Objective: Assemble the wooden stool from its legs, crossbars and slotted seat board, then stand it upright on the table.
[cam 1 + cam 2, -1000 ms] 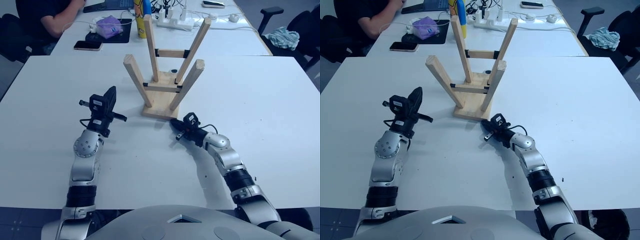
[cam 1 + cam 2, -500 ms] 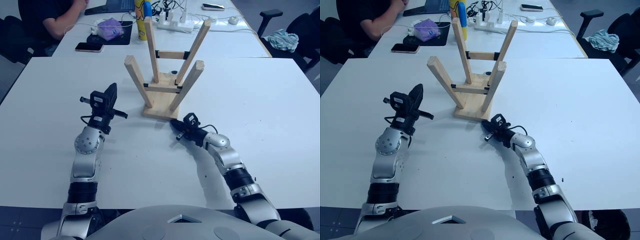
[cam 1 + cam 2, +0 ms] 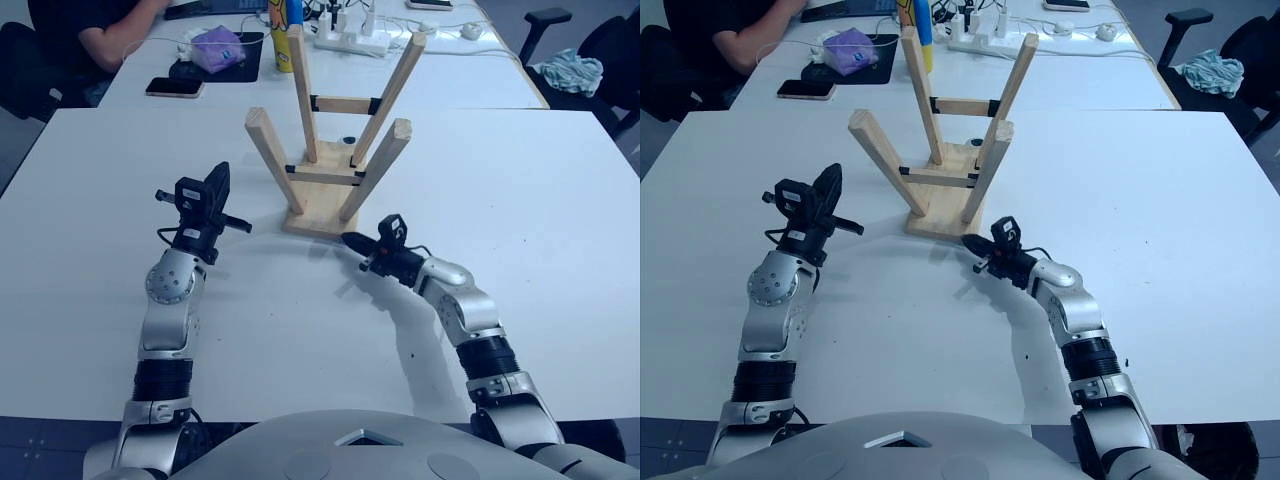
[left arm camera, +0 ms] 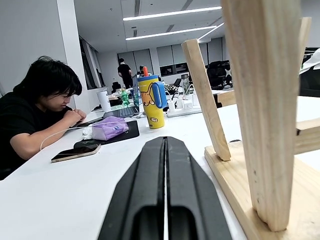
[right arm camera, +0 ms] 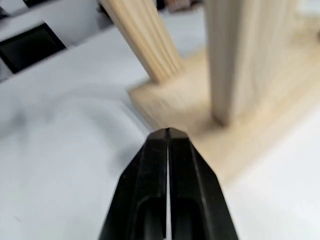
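Observation:
The wooden stool (image 3: pixel 325 165) stands upside down mid-table, its seat board (image 3: pixel 312 214) flat on the white table (image 3: pixel 520 200). Its legs (image 3: pixel 272 158) point up, joined by crossbars (image 3: pixel 342 105). My left gripper (image 3: pixel 223 172) is shut and empty, held above the table to the left of the stool, with a gap to the nearest leg. In the left wrist view the shut fingers (image 4: pixel 165 150) point past the seat board (image 4: pixel 235 185). My right gripper (image 3: pixel 349 239) is shut and empty, its tip just short of the seat board's near edge (image 5: pixel 200 125).
A second table behind holds a phone (image 3: pixel 175 88), a purple pouch (image 3: pixel 218 48), a yellow cup (image 3: pixel 287 30) and a power strip (image 3: pixel 352 42). A person sits at its left end. A wide bare stretch of table lies to the right of the stool.
My right wrist has turned and risen a little, its tip staying by the seat board's near edge. The left arm and the stool have hardly moved.

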### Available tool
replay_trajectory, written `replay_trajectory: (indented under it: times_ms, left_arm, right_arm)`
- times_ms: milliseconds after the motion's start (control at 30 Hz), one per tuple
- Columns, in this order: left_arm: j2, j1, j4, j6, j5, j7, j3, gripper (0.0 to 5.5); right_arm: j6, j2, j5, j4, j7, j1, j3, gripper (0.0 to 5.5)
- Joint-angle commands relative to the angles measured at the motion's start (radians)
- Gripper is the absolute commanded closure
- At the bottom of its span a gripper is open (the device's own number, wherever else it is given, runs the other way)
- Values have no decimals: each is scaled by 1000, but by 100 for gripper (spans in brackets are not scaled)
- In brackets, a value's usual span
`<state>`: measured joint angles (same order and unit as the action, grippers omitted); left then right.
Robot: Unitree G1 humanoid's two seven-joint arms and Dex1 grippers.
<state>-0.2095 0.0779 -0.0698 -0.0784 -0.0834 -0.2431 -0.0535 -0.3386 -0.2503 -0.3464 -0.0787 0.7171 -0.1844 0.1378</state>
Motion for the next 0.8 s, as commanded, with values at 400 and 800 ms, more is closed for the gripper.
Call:
replay_trajectory:
  times_ms: [400, 800]
  left_arm:
    - [-3, -5, 11, 33, -15, 4, -18, 549]
    - [4, -41, -11, 45, -15, 9, -17, 549]
  right_arm:
    - [-11, -38, 134, -107, -69, -8, 24, 550]
    - [142, -31, 212, -197, -216, -59, -77, 550]
